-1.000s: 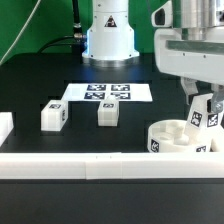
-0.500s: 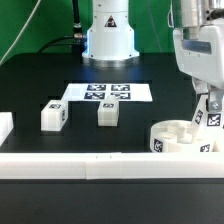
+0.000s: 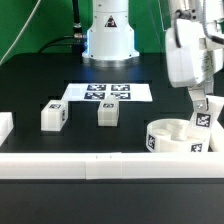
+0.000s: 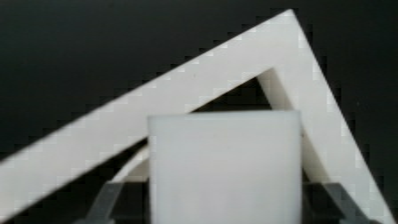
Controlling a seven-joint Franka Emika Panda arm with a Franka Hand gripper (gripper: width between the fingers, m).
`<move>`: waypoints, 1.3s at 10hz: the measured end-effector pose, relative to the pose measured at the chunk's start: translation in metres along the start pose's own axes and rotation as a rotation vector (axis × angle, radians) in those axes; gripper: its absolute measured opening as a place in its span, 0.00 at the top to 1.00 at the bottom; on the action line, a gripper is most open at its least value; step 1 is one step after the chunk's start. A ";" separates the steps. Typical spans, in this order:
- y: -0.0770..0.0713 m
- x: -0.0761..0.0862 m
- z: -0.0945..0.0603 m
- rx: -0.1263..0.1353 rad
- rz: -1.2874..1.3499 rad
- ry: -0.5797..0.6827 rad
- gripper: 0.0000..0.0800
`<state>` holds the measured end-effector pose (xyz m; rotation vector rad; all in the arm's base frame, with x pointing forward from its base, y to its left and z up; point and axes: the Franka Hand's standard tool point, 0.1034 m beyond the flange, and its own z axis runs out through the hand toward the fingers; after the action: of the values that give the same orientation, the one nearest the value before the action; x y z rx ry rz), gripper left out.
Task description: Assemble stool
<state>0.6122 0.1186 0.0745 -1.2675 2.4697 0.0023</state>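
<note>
The round white seat (image 3: 172, 136) lies at the exterior view's right, just behind the front rail. My gripper (image 3: 201, 108) is shut on a white tagged leg (image 3: 204, 120) and holds it tilted at the seat's far right rim; whether it touches the seat I cannot tell. Two more tagged legs (image 3: 54, 115) (image 3: 108, 112) lie on the black table at the left and middle. In the wrist view the held leg (image 4: 222, 165) fills the space between the dark fingers (image 4: 125, 195) of my gripper (image 4: 222, 205).
The marker board (image 3: 105, 92) lies behind the two loose legs. A long white rail (image 3: 90, 166) runs along the front, with a white piece (image 3: 4, 126) at the left edge. A white rail corner (image 4: 196, 90) shows behind the held leg. The robot base (image 3: 108, 35) stands at the back.
My gripper with the leg turned in place at the seat's rim. The loose legs have not moved.
</note>
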 end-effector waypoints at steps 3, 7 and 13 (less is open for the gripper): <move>0.001 0.000 0.001 0.014 0.168 -0.011 0.58; -0.001 0.005 0.001 0.019 0.298 -0.021 0.58; -0.005 0.030 0.000 0.126 0.359 -0.024 0.35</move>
<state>0.6004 0.0916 0.0656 -0.7568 2.5960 -0.0453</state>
